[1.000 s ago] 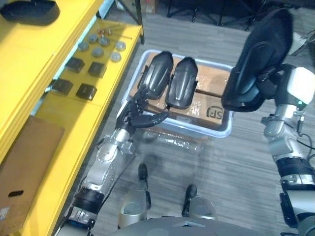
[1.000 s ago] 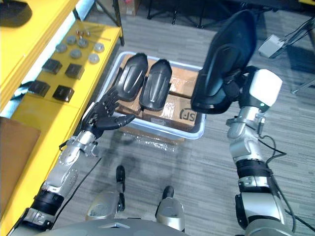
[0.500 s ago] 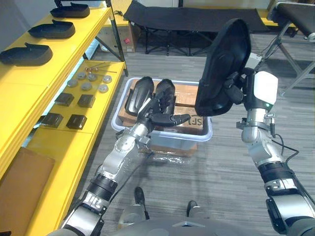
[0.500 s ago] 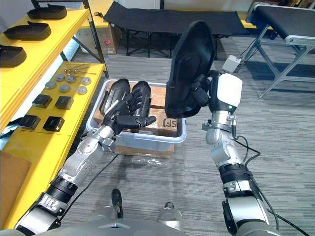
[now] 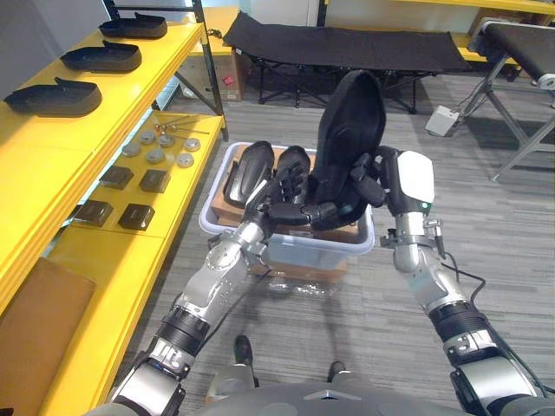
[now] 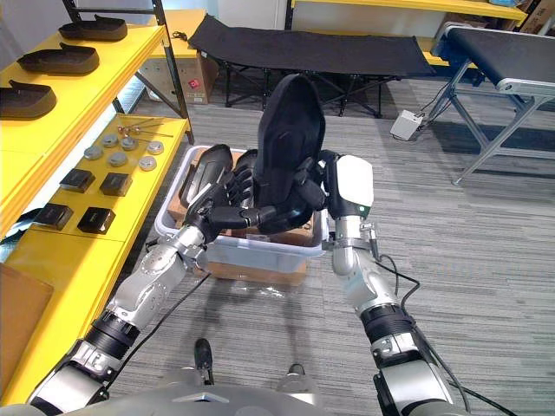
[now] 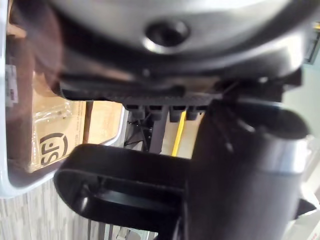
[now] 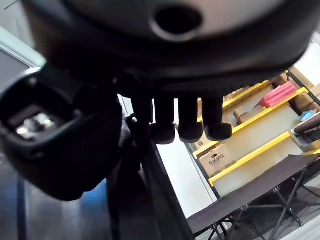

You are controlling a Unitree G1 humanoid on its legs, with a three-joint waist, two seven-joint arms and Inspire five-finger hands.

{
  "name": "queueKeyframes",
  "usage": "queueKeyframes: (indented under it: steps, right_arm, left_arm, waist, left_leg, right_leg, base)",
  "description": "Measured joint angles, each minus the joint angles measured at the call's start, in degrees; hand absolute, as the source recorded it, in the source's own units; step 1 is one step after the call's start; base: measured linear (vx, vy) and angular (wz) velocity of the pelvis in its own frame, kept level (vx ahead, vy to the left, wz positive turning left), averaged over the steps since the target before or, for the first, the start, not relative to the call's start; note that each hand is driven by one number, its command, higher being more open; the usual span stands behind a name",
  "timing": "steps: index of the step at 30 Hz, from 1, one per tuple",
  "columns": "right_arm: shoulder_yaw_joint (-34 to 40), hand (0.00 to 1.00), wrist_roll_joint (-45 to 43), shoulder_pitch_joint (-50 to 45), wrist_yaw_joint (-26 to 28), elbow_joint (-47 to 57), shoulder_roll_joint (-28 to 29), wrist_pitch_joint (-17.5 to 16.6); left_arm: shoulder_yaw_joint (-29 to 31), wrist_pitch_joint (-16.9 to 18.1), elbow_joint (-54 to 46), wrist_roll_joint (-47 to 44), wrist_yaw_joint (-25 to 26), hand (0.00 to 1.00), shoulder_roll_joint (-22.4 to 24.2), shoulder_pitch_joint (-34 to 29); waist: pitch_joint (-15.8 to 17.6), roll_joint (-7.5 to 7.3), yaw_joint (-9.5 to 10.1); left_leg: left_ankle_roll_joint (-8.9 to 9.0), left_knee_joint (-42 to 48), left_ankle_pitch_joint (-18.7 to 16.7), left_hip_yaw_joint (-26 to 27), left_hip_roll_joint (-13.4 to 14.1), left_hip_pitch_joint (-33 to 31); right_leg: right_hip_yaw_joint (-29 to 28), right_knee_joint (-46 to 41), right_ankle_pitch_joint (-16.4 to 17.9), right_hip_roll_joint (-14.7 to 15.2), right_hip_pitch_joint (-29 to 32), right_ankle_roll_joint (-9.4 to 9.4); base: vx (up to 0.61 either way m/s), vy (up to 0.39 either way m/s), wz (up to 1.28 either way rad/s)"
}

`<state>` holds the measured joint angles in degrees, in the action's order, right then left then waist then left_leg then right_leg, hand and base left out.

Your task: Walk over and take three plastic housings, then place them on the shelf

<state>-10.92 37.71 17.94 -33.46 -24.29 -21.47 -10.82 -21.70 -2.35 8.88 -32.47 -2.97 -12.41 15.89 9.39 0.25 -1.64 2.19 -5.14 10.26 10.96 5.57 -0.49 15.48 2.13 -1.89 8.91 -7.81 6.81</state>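
Note:
My right hand (image 5: 368,176) is shut on a large black plastic housing (image 5: 349,130), held upright over the right half of a white bin (image 5: 295,246). My left hand (image 5: 289,196) is open just left of it, fingers spread, with its thumb (image 5: 319,212) lying against the housing's lower part. Two more black housings (image 5: 245,171) (image 5: 293,162) lean side by side on cardboard boxes in the bin, partly hidden behind my left hand. In the right wrist view the fingers (image 8: 176,127) curl over the housing's edge (image 8: 150,200).
A yellow shelf (image 5: 61,165) runs along the left; its upper level carries three black housings (image 5: 54,95) (image 5: 101,57) (image 5: 134,26), its lower level small black blocks (image 5: 139,215) and round metal parts (image 5: 156,154). A dark cot (image 5: 347,45) and a conveyor (image 6: 507,52) stand behind.
My right hand has swung the housing left, from the right to over the bin beside my left hand. The camera has tilted up.

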Motion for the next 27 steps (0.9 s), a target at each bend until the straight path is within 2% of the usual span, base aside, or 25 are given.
queueKeyframes:
  steps: [9, 10, 19, 22, 24, 27]
  right_arm:
    - [-3.84, 0.0, -2.36, -2.38, 0.63, -0.01, 2.85, -1.2]
    - [-3.86, 0.0, -2.65, -2.72, 0.62, -0.01, 3.46, -1.2]
    - [-5.54, 0.0, -4.93, -4.22, 0.16, 0.0, 3.91, -1.09]
    - [-7.56, 0.0, -4.94, -6.21, -0.87, 1.34, 4.16, -1.59]
    - [-9.25, 0.0, -4.87, -6.91, -0.89, 2.54, 4.25, -3.27]
    - [-8.63, 0.0, -5.42, -6.9, -1.05, 2.56, 5.44, -3.25]
  left_arm:
    - [-0.12, -0.34, 0.01, -3.01, 2.35, 1.0, 2.5, 0.02]
    - [-0.11, -0.39, 0.02, -2.99, 2.56, 0.0, 2.5, 0.02]
    - [-0.52, -1.51, 0.8, -2.81, 3.38, 0.0, 2.48, 0.01]
    - [0.88, -1.44, 4.75, -2.78, 5.34, 0.0, 2.46, 0.01]
    - [1.64, -1.44, 6.18, -2.61, 6.55, 0.0, 2.4, 0.01]
    - [0.57, -1.37, 6.22, -1.48, 5.83, 0.0, 2.29, -0.01]
  waist:
    - [-0.35, -0.08, -0.03]
    - [-0.38, -0.09, -0.01]
    - [-0.97, -0.69, 0.08]
    - [-2.19, -0.98, -0.15]
    - [-2.2, -0.98, -0.12]
    - [-2.22, -1.0, 0.24]
  left_leg:
    - [0.04, -0.01, -0.04, -0.07, 0.02, 0.1]
    - [0.06, -0.01, -0.06, -0.07, 0.02, 0.1]
    - [0.53, -0.01, -0.43, -0.09, 0.05, 0.08]
    - [0.64, 0.0, -0.57, 0.2, 0.15, 0.08]
    - [0.6, 0.01, -0.55, 0.28, 0.18, 0.04]
    - [0.48, 0.01, -0.5, 0.13, 0.08, 0.06]
  right_leg:
    - [0.0, 0.05, 0.06, -0.04, -0.12, -0.07]
    - [0.0, 0.05, 0.06, -0.04, -0.12, -0.08]
    - [-0.08, 0.09, 0.23, -0.03, 0.22, -0.4]
    - [-0.22, 0.14, 0.25, -0.08, 0.38, -0.43]
    - [-0.26, 0.14, 0.14, -0.1, 0.49, -0.27]
    - [-0.19, 0.14, 0.13, -0.05, 0.34, -0.26]
  base:
    - [0.0, -0.001, 0.0]
    - [0.0, 0.0, 0.0]
    - [-0.01, 0.003, -0.01]
    - [0.0, 0.0, -0.05]
    - [0.0, 0.0, 0.0]
    - [0.0, 0.0, 0.03]
